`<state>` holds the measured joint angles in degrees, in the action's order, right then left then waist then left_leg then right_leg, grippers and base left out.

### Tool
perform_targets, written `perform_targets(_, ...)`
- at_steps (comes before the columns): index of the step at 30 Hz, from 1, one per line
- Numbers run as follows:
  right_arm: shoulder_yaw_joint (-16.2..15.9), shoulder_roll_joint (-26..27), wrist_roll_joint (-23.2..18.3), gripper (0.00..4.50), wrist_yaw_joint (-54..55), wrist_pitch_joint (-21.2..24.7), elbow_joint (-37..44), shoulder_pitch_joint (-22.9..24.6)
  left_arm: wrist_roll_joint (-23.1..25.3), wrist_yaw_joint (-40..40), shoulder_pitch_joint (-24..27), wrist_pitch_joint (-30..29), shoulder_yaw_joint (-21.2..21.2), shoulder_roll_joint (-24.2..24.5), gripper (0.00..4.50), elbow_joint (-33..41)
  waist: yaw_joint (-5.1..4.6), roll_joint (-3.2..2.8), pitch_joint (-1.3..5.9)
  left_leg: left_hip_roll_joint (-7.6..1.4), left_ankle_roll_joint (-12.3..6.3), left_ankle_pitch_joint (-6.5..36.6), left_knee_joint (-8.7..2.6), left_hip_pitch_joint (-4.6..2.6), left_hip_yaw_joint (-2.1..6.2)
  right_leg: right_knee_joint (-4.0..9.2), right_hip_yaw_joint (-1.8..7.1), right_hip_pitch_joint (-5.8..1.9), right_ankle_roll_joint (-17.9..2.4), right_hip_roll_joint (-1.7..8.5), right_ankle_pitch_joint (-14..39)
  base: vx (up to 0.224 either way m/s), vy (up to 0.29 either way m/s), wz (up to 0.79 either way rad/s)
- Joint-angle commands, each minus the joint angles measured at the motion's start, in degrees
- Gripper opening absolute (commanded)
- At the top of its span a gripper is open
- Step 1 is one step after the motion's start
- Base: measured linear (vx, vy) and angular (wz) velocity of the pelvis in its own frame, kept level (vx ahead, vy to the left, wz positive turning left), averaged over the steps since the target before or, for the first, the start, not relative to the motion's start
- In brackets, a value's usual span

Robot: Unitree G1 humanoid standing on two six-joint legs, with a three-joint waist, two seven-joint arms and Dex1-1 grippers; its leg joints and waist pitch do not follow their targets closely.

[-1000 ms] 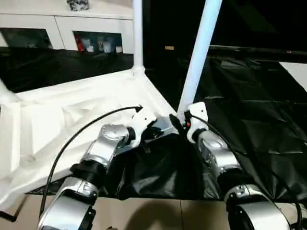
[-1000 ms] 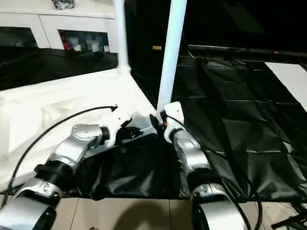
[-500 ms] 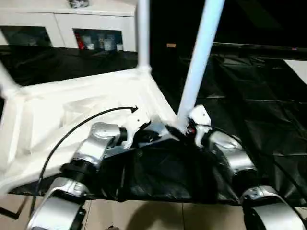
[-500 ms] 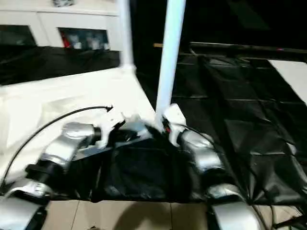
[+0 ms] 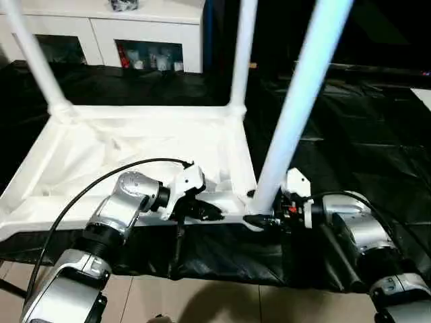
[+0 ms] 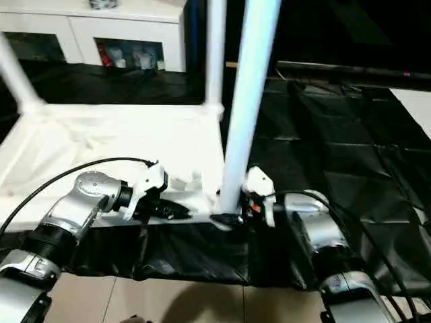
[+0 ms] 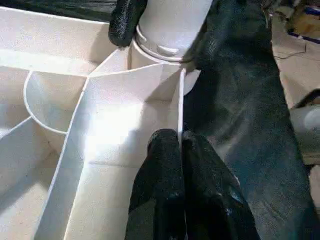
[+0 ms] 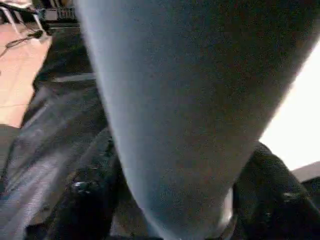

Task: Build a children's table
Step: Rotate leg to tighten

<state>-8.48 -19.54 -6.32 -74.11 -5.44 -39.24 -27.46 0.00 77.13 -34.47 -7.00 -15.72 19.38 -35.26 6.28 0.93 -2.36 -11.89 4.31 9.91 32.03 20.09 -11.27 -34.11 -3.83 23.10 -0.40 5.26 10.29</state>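
While the head views take in the whole upturned white plastic table top (image 5: 135, 145) on the black-covered work table (image 5: 363, 134), the left wrist view shows the left gripper (image 7: 177, 142) pinched on its near rim. The right gripper (image 8: 170, 200) clasps the nearest white tubular leg (image 5: 289, 128). Three legs stand upright.

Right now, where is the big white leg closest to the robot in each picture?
Left eye view: the near leg rises right of centre from the tabletop's near right corner.
Right eye view: the same leg stands at centre.
Left wrist view: its base is seated in the corner socket.
Right wrist view: the leg runs between the right gripper's fingers.
Shared landmark: that corner socket.
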Motion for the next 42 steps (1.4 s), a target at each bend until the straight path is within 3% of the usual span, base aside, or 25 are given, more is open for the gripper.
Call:
perform_targets(1,-4.71,1.07,0.63,2.85,-4.15,1.58,0.77,2.17,-0.47,-0.87,-1.77,0.55,0.00,-0.28,0.00,0.10,-0.03,-0.41,3.03,-1.72,-2.48,15.76,-3.49,-0.36,0.47,3.77,2.25,-2.76,-14.31,2.73,10.51,0.000,0.000,0.00)
perform_targets(2,-4.78,1.20,0.55,2.65,-4.10,1.74,1.15,2.32,-0.52,-0.80,-1.82,0.60,-0.06,-0.28,0.00,0.00,-0.01,-0.21,3.11,-1.72,-2.44,15.30,-3.45,-0.32,0.48,3.67,2.24,-2.84,-14.25,2.77,10.19,0.000,0.000,0.00)
perform_targets(8,-4.09,2.90,0.42,2.55,-1.52,1.84,1.54,2.77,-0.37,-4.10,-2.05,0.48,0.80,-1.43,0.00,-0.92,0.08,0.07,3.08,-1.61,-2.69,14.18,-3.32,-0.15,0.44,3.67,2.20,-2.86,-14.03,2.84,10.39,0.000,0.000,0.00)
perform_targets(10,-3.19,4.16,0.95,2.54,2.31,1.53,0.60,2.65,-0.29,-6.90,-2.22,-0.04,1.62,-2.38,0.00,-1.27,0.10,0.14,2.93,-1.68,-2.39,15.13,-3.48,-0.28,0.46,3.92,2.23,-2.68,-13.32,2.91,12.87,0.000,0.000,0.00)
perform_targets(12,-1.86,6.00,2.24,2.54,9.14,1.30,-1.77,1.83,-0.33,-9.74,-2.44,-0.97,2.46,-3.46,0.00,-1.32,-0.13,0.49,2.70,-1.64,-1.19,17.59,-3.79,-0.39,0.66,4.52,2.25,-2.45,-11.50,3.16,19.09,0.000,0.000,0.00)
perform_targets(13,-1.73,6.19,2.34,2.54,9.80,1.22,-1.99,1.76,-0.31,-9.97,-2.44,-1.03,2.48,-3.53,0.00,-1.30,-0.13,0.49,2.70,-1.64,-1.19,17.59,-3.79,-0.39,0.66,4.52,2.25,-2.45,-11.50,3.16,19.09,0.000,0.000,0.00)
perform_targets(15,0.41,9.35,3.52,2.54,20.51,1.17,-5.69,0.60,0.63,-14.61,-2.59,-2.32,2.67,-4.94,0.00,-1.52,-0.81,0.51,2.47,-1.52,0.37,20.11,-4.13,-0.58,1.20,5.33,2.16,-1.94,-8.57,3.47,27.02,0.000,0.000,0.00)
perform_targets(16,0.98,10.33,3.76,2.54,23.49,1.27,-6.63,0.33,0.95,-16.08,-2.66,-2.87,2.78,-5.47,0.00,-1.73,-0.92,0.42,2.48,-1.51,0.49,20.68,-4.14,-0.69,1.31,5.46,2.14,-1.90,-8.23,3.53,27.92,0.000,0.000,0.00)
perform_targets(20,2.39,14.13,3.87,2.54,31.68,2.84,-8.12,-0.15,1.96,-21.42,-2.91,-4.68,3.14,-8.02,0.00,-2.36,-1.72,0.40,2.48,-1.46,0.68,21.54,-4.23,-0.55,1.27,5.45,2.27,-1.69,-8.28,3.15,25.70,0.000,0.000,0.00)
perform_targets(23,3.47,18.35,5.34,2.54,42.84,4.01,-10.49,-1.93,3.12,-29.26,-3.24,-6.37,3.44,-12.13,0.00,-3.24,-1.68,0.16,2.53,-1.35,0.72,21.97,-4.09,-0.82,1.12,5.55,2.37,-1.45,-8.42,3.07,24.82,0.000,0.000,0.00)
perform_targets(25,3.26,19.34,6.08,2.54,45.14,3.72,-11.36,-2.61,3.42,-30.68,-3.24,-6.55,3.21,-13.29,0.00,-3.28,-1.79,-0.14,2.54,-1.28,0.94,22.04,-4.14,-0.76,1.19,5.53,2.28,-1.53,-8.27,3.02,24.87,0.000,0.000,0.00)
perform_targets(28,3.57,20.23,5.85,2.54,46.40,2.93,-12.15,-3.21,3.52,-30.18,-3.07,-6.38,2.29,-14.23,0.00,-2.79,-1.67,0.03,2.69,-1.18,0.16,21.52,-4.02,-0.55,1.04,5.57,2.38,-1.64,-7.97,2.94,23.40,0.000,0.000,0.00)
perform_targets(30,4.58,20.47,4.78,3.10,46.50,2.84,-12.11,-3.30,3.40,-29.86,-2.99,-6.25,2.15,-14.48,0.00,-2.52,-1.64,-0.09,2.80,-1.18,-0.26,20.46,-4.06,-0.33,0.99,5.35,2.36,-1.81,-8.13,2.84,21.55,0.000,0.000,0.00)
perform_targets(31,5.18,19.89,4.22,3.24,46.38,3.52,-11.39,-3.19,3.41,-29.08,-2.75,-5.97,1.90,-14.34,0.00,-1.89,-1.61,-0.36,2.79,-1.18,-0.24,20.40,-4.06,-0.33,1.01,5.32,2.37,-1.83,-8.24,2.84,21.25,0.000,0.000,0.00)
perform_targets(34,4.88,18.64,4.37,3.42,44.48,3.61,-10.02,-2.52,3.39,-27.79,-2.27,-5.12,1.61,-13.79,0.00,-1.08,-1.64,-0.12,2.86,-1.23,-0.39,19.85,-4.07,-0.22,0.93,5.14,2.36,-1.97,-8.81,2.74,19.21,0.000,0.000,0.00)
perform_targets(35,3.89,17.12,4.80,3.68,42.14,3.02,-8.78,-1.75,3.36,-27.35,-2.09,-4.77,1.60,-13.61,0.00,-0.83,-1.49,-0.20,2.89,-1.31,-0.50,20.12,-4.05,-0.34,0.92,5.12,2.31,-2.00,-8.87,2.71,18.92,0.000,0.000,0.00)
perform_targets(38,1.85,12.88,4.96,3.68,36.04,2.00,-5.48,0.33,3.70,-25.79,-1.66,-3.83,1.40,-12.34,0.00,-0.52,-1.26,-0.09,2.90,-1.33,-1.07,19.49,-3.97,-0.33,0.81,5.06,2.40,-2.10,-9.14,2.72,17.47,0.000,0.000,0.00)
perform_targets(42,1.93,6.19,3.37,3.68,27.43,1.17,-0.37,3.33,3.80,-23.92,-1.24,-3.17,1.05,-11.04,0.00,-0.43,-0.78,0.25,2.97,-1.32,-2.59,16.98,-3.61,-0.22,0.58,4.89,2.40,-2.49,-9.53,2.66,14.80,0.000,0.000,0.00)
